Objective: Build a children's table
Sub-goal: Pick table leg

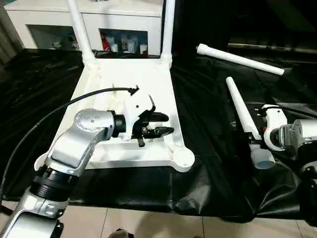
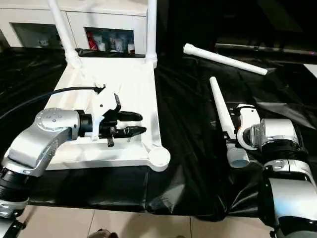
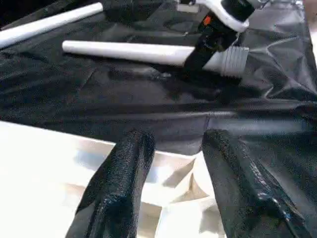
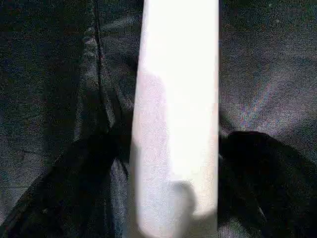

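The children's table lies as parts on a black sheet. Its white tabletop (image 1: 124,79) is upside down, ribbed side up. Two legs (image 1: 79,29) (image 1: 168,29) stand in its far corner sockets, and the near right socket (image 1: 183,157) is empty. Two loose legs lie to the right, a far one (image 1: 240,59) and a near one (image 1: 240,106). My left gripper (image 1: 170,124) hovers over the tabletop's near right part, open and holding nothing. My right gripper (image 2: 230,139) is open, one finger (image 4: 262,173) on each side of the near leg's thick end (image 4: 178,124).
A white cabinet (image 1: 124,20) with glass doors stands right behind the tabletop. The black sheet (image 1: 208,124) lies wrinkled between the tabletop and the loose legs. Its near edge meets tiled floor (image 1: 148,223). A black cable (image 1: 59,109) arcs over my left forearm.
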